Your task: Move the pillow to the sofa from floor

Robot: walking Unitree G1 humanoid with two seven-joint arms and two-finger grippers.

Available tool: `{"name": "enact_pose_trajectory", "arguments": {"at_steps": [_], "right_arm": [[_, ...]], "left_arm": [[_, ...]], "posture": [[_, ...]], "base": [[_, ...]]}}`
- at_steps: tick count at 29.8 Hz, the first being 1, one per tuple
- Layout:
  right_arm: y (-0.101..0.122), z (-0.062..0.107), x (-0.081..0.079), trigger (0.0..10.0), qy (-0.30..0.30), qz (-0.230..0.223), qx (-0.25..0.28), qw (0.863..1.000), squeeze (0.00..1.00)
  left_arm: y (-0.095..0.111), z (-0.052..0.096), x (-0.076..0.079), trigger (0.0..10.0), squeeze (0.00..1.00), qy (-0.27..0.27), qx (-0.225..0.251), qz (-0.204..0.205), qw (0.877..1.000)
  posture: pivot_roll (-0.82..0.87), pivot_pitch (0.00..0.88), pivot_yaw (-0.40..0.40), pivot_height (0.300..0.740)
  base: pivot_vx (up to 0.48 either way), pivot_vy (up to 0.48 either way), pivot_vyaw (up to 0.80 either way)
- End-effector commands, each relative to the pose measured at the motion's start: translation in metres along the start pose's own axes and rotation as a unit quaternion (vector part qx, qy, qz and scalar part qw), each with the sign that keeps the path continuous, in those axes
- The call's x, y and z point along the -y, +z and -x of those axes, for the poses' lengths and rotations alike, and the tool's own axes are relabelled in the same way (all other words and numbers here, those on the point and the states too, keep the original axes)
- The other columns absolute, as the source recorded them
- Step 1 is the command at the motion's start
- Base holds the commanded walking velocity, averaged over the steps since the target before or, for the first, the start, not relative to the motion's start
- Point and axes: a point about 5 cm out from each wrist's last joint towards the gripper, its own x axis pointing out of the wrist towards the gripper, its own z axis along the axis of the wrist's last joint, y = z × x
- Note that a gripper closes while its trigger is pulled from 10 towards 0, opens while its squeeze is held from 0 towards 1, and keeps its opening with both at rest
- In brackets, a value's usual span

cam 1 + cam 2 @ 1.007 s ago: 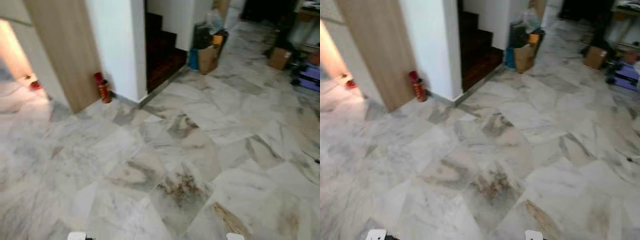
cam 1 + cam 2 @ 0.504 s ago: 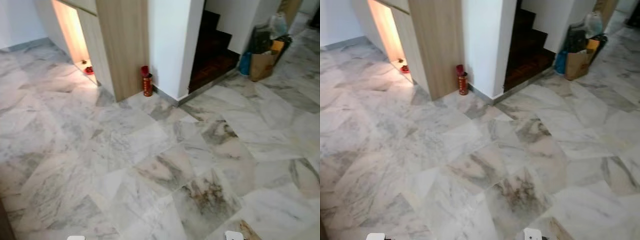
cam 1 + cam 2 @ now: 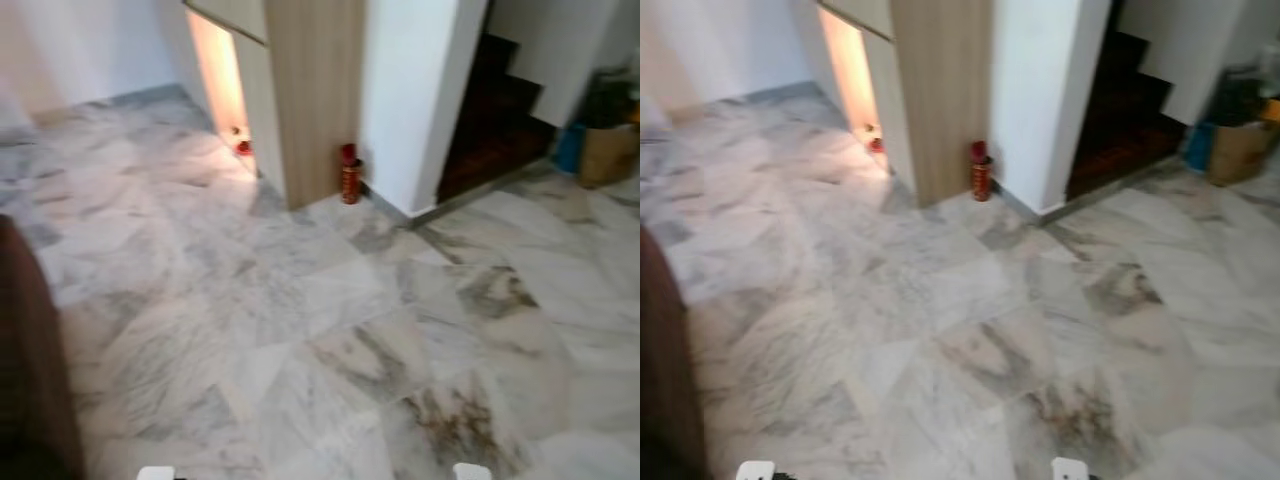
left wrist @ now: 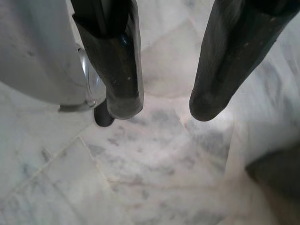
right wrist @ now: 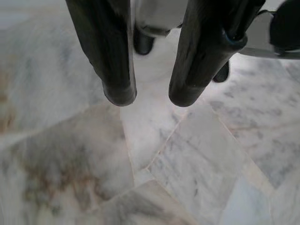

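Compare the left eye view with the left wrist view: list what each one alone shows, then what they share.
Left eye view alone: the wooden panel, a red canister at its foot, the dark stairs, a brown paper bag, and a dark brown edge at the robot's left. Left wrist view alone: the left gripper, jaws apart with nothing between them, hanging over the floor beside the robot's silver body. Shared: the grey-veined marble floor. No pillow can be made out in either.
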Motion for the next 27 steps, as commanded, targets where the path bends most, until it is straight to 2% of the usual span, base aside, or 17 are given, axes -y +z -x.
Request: {"name": "enact_pose_trajectory", "arguments": {"at_steps": [1, 9, 14, 16, 18, 22, 24, 27], "right_arm": [[-0.002, -0.004, -0.016, 10.0, 0.039, 0.127, -0.052, 0.99, 0.0], [0.001, -0.004, -0.017, 10.0, 0.043, 0.129, -0.051, 0.989, 0.0], [0.01, -0.007, -0.027, 10.0, 0.05, 0.133, -0.041, 0.989, 0.0], [0.024, -0.01, -0.031, 10.0, 0.053, 0.115, -0.025, 0.992, 0.0], [0.027, -0.011, -0.031, 10.0, 0.054, 0.11, -0.02, 0.992, 0.0], [0.039, -0.013, -0.03, 10.0, 0.033, 0.058, -0.005, 0.998, 0.0], [0.039, -0.013, -0.033, 10.0, 0.046, 0.055, -0.009, 0.997, 0.0], [0.016, -0.008, -0.028, 10.0, 0.063, 0.069, -0.019, 0.995, 0.0]], "left_arm": [[0.007, -0.003, 0.005, 10.0, 0.0, 0.021, -0.004, -0.047, 0.999], [0.002, -0.002, 0.007, 10.0, 0.0, 0.016, -0.009, -0.039, 0.999], [0.001, -0.001, 0.007, 10.0, 0.0, 0.015, -0.012, -0.035, 0.999], [0.001, -0.002, 0.007, 10.0, 0.0, 0.014, -0.011, -0.034, 0.999], [0.001, -0.002, 0.007, 10.0, 0.0, 0.014, -0.011, -0.034, 0.999], [0.003, -0.002, 0.006, 10.0, 0.0, 0.012, -0.01, -0.036, 0.999], [0.004, -0.002, 0.005, 10.0, 0.0, 0.012, -0.009, -0.037, 0.999], [0.004, -0.002, 0.004, 10.0, 0.0, 0.013, -0.008, -0.036, 0.999]], "posture": [[0.02, 0.064, 0.027, 0.74], [0.02, 0.07, 0.023, 0.74], [0.02, 0.074, 0.025, 0.74], [0.02, 0.079, 0.027, 0.74], [0.02, 0.08, 0.028, 0.74], [0.02, 0.083, 0.035, 0.74], [0.02, 0.084, 0.037, 0.74], [0.02, 0.084, 0.039, 0.74]], "base": [[0.0, 0.0, 0.8], [0.0, 0.0, 0.8], [0.0, 0.0, 0.8], [0.0, 0.0, 0.8], [0.0, 0.0, 0.72], [0.0, 0.0, 0.0], [0.0, 0.0, 0.0], [0.0, 0.0, 0.0]]}}
